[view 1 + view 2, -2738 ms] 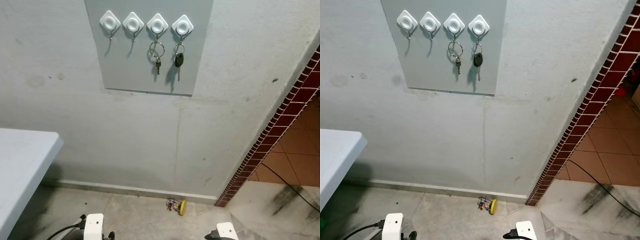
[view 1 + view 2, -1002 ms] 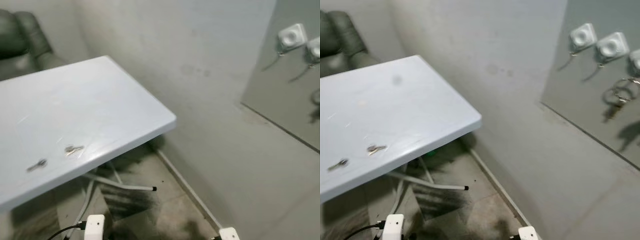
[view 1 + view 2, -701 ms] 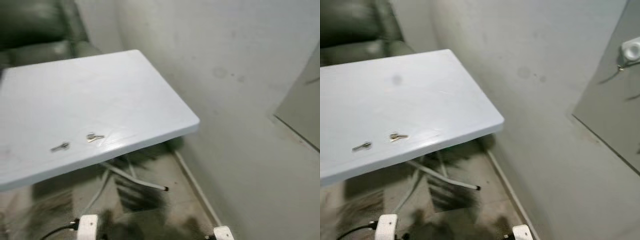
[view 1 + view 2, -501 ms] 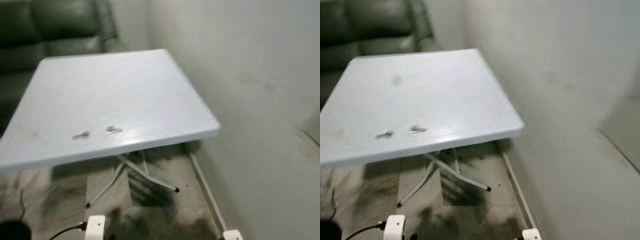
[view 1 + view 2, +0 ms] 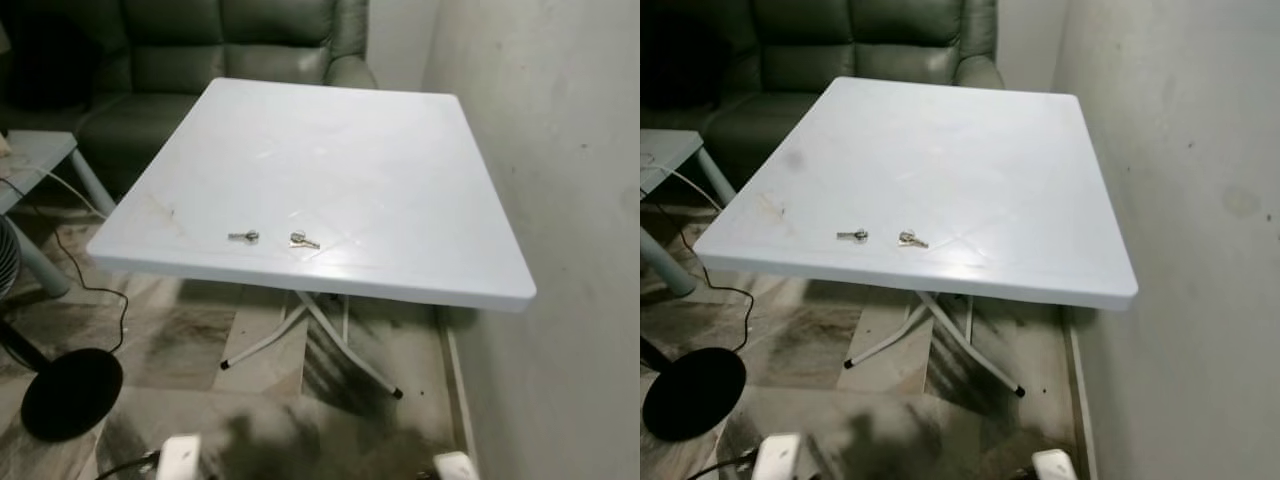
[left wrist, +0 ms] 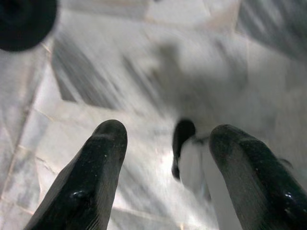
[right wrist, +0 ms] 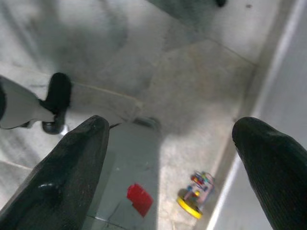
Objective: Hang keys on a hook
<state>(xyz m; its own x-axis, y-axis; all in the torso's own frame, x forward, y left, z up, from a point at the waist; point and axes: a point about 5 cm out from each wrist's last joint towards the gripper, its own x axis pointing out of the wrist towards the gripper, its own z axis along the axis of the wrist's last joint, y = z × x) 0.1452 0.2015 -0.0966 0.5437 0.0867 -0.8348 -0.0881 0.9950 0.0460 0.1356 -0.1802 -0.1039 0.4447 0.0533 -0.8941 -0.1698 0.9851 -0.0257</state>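
Since 2.7 s ago my head camera has swung away from the wall panel of hooks, where two key sets hung, and now faces the white table head-on; that shift is my own turning, not the things moving.

Two loose keys lie on the table close to its near edge, somewhat toward the left corner: the left key and the right key, just beside each other but apart. A green sofa stands behind the table's far edge, and a black fan base sits on the floor to my left.

My left gripper hangs low over the marble floor, fingers spread and holding nothing. My right gripper hangs the same way, wide apart and empty, with a small yellow toy on the floor by the wall below it.

I judge the task partly done: these two keys are not yet picked up, and each calls for an approach, a grasp, and a carry to a hook.
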